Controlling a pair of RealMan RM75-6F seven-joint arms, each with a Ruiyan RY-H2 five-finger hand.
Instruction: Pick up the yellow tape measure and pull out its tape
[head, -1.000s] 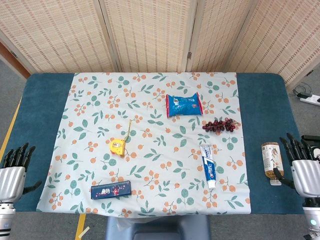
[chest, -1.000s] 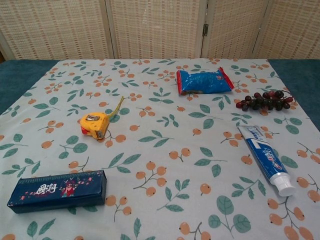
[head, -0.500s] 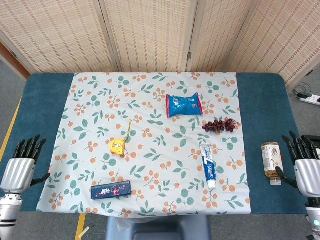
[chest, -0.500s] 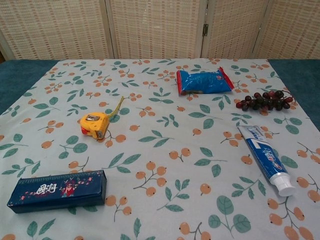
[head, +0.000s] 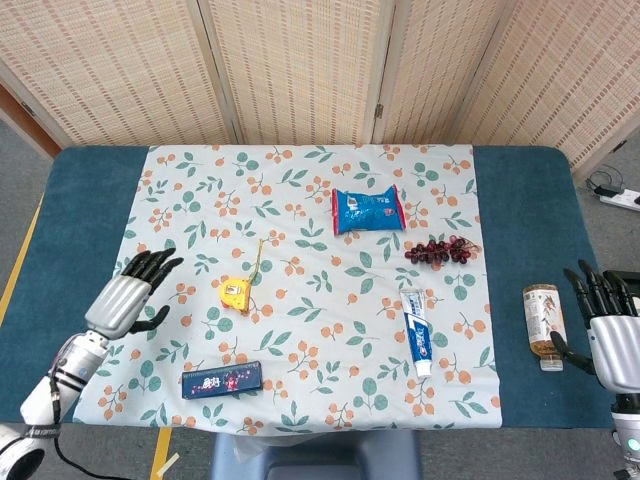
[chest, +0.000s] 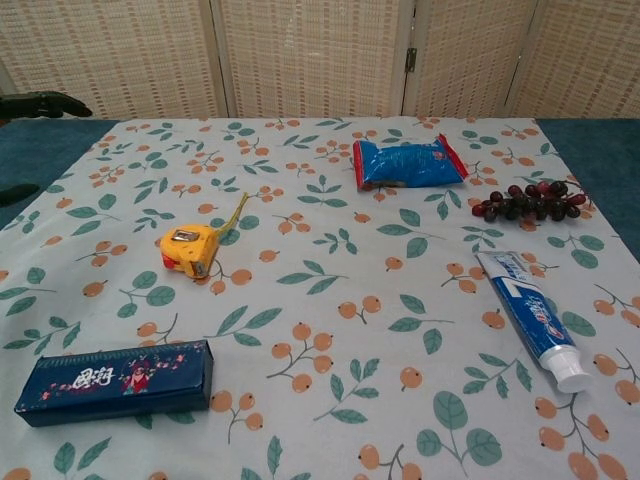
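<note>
1. A floral cloth covers a blue table before woven screens.
2. The yellow tape measure lies left of centre on the cloth, a short length of tape out.
3. The left hand hovers near it, fingers apart, holding nothing.
4. The right hand is spread and empty beside a bottle.

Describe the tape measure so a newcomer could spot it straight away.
On the floral tablecloth, look at its left half, past the dark blue box at the front edge. The tape measure is the small yellow case there, the only yellow thing, with a thin strip of tape running away from it.
</note>
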